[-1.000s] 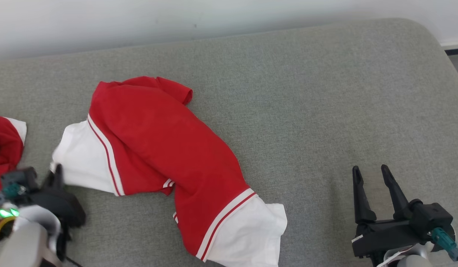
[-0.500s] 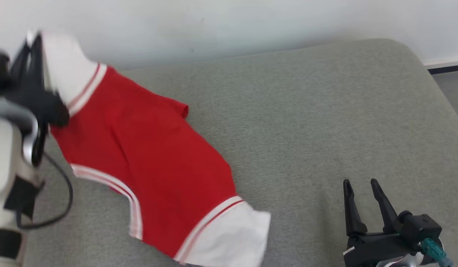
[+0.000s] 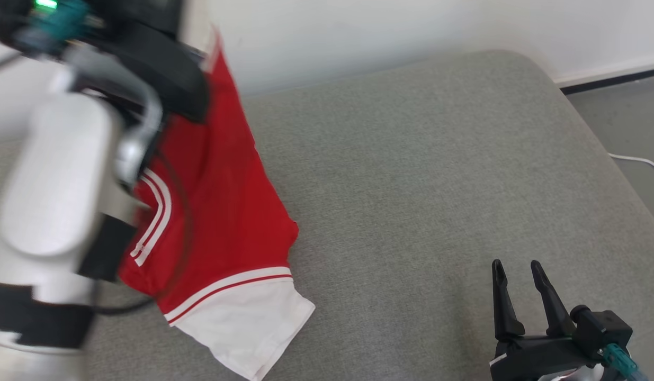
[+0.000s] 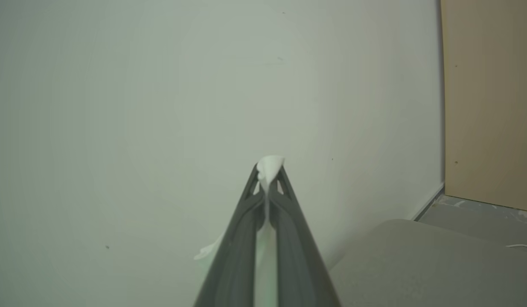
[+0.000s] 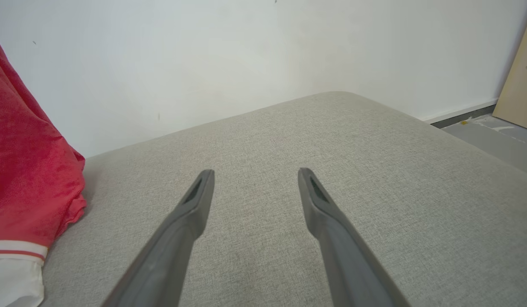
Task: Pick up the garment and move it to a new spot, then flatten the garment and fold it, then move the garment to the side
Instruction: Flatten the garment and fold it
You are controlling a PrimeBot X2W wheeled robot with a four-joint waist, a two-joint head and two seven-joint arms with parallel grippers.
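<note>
The garment (image 3: 221, 211) is red with white ends and thin white stripes. It hangs from high at the upper left of the head view, its lower white end (image 3: 247, 328) trailing on the grey cushion. In the left wrist view my left gripper (image 4: 269, 168) is shut on a pinch of the garment's white cloth (image 4: 270, 164), pointing at the wall. My left arm (image 3: 56, 174) covers part of the garment in the head view. My right gripper (image 3: 516, 267) stands open at the lower right, above bare cushion, well apart from the garment (image 5: 28, 170).
The grey cushion (image 3: 438, 185) stretches to a rounded far-right corner against a white wall (image 3: 385, 32). Past its right edge lie grey floor and a white cable (image 3: 639, 161). A tan panel (image 4: 489, 102) stands at the right of the left wrist view.
My left gripper has lifted the garment's white end from the cushion up high; the garment now hangs instead of lying spread. The head view has shifted. The right gripper stays open.
</note>
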